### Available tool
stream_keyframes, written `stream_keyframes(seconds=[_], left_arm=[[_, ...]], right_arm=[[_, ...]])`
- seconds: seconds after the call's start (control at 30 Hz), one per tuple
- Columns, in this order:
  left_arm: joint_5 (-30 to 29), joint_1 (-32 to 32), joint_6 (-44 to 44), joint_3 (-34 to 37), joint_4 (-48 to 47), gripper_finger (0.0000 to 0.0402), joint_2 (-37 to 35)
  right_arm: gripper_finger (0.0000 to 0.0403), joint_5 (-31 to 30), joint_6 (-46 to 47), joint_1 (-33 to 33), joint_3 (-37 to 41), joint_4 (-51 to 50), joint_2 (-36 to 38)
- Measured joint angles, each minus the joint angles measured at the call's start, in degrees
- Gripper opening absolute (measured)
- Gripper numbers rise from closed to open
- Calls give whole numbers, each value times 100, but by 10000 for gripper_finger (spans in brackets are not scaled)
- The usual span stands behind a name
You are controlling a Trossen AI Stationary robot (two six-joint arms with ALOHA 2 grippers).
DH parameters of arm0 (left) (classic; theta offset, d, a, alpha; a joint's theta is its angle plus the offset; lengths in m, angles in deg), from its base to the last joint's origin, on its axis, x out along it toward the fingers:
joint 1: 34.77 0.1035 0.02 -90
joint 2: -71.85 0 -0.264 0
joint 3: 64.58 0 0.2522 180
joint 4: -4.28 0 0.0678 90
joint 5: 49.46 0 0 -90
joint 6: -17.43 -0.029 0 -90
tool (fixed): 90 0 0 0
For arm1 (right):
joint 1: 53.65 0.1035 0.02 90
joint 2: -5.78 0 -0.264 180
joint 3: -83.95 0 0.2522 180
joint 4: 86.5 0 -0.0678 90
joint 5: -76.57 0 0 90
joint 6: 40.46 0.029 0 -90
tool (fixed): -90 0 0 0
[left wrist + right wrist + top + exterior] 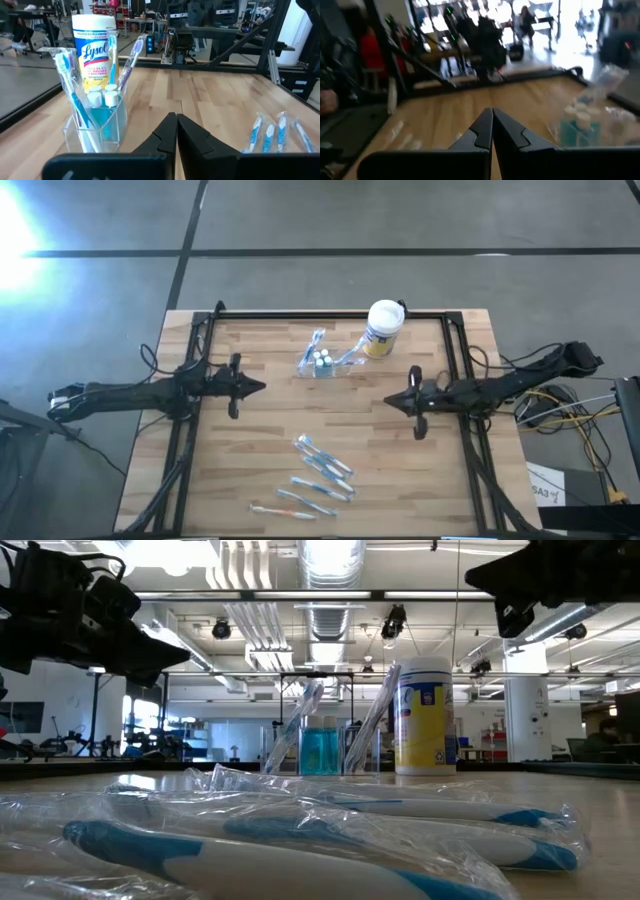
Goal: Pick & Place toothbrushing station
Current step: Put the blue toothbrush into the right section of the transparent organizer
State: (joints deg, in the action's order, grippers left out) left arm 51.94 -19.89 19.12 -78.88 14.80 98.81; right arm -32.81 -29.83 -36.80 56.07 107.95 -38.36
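Clear plastic, the toothbrushing station (pixel 322 363) is seen standing upright at the desk's (pixel 270 445) far middle, just beside the white canister (pixel 383 328). It lies ahead of the left claw (pixel 258 388) (empty, clenched) and nearer to it; the right claw (pixel 390 402) is likewise clenched.

Only one brand I can read: "Lysol" in blue script on the yellow label of the white canister (pixel 93 52), clearest in my left wrist view. Smaller print sits below the name and a line runs above it, both too fine for me to make out. In the high view, a white tag (pixel 546 490) on the floor right of the surface carries dark characters I cannot read with confidence.
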Motion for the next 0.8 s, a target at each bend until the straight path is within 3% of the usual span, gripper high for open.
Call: stream_keyframes(seconds=[0.13, 0.37, 0.8], left_arm=[[-2, 0, 189, -7, 9, 28, 0], [-4, -4, 536, -7, 15, 24, 0], [-15, -4, 780, -7, 68, 15, 6]], right_arm=[[8, -615, 692, 252, -1018, -1789, -632], [8, -731, 1240, 442, -2249, -2780, -2072], [8, 726, 1148, 490, -3624, -2806, -4691]])
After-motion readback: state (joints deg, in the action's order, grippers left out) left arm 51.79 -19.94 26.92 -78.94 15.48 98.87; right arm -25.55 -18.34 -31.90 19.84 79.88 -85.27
